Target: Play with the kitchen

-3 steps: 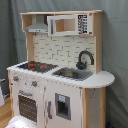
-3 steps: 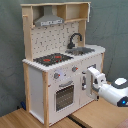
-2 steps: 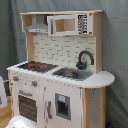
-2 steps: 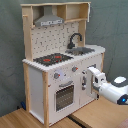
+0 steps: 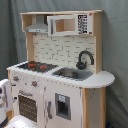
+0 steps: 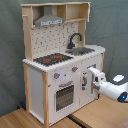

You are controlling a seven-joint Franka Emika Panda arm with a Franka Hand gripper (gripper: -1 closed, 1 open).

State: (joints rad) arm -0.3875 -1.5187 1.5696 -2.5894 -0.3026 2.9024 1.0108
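kitchen (image 6: pixel 60 70): tall toy unit, white panels + pale wood. Fills most of both exterior views, stands upright on a wood floor (image 6: pixel 20 120) w/ a grey curtain (image 6: pixel 110 20) behind.

top: hob (image 6: pixel 52 59) black w/ red rings, sink (image 6: pixel 82 50) next to it, black tap (image 6: pixel 75 39) at the back of the sink, grey hood (image 6: pixel 49 20) up over the hob.

front: oven door (image 6: pixel 65 96) w/ window sits under the hob, 2 knobs (image 6: pixel 65 73) above it. Second door (image 6: pixel 91 82) under the sink, looks closed afaict.

gripper (image 6: pixel 95 81): white, comes in from the second exterior view's right, tip still well short of the front panel under the sink. Looks like not touching yet. In the first exterior view only a white bit of arm (image 5: pixel 5 97) shows at the first exterior view's left edge.

grip state: open, nothing obviously held.

key relation: kitchen front is dead ahead of the gripper, arm reaches roughly level + square-ish to the panel. Oven door is off to the second exterior view's left of the tip and a bit lower; knobs are up and left; sink + tap well above.

my guess: next move depends on that sink-side door, since it's the nearest thing. Its long axis runs vertical, so any pull prob swings it sideways on a hinge, not down. Only one arm, so no choice there.
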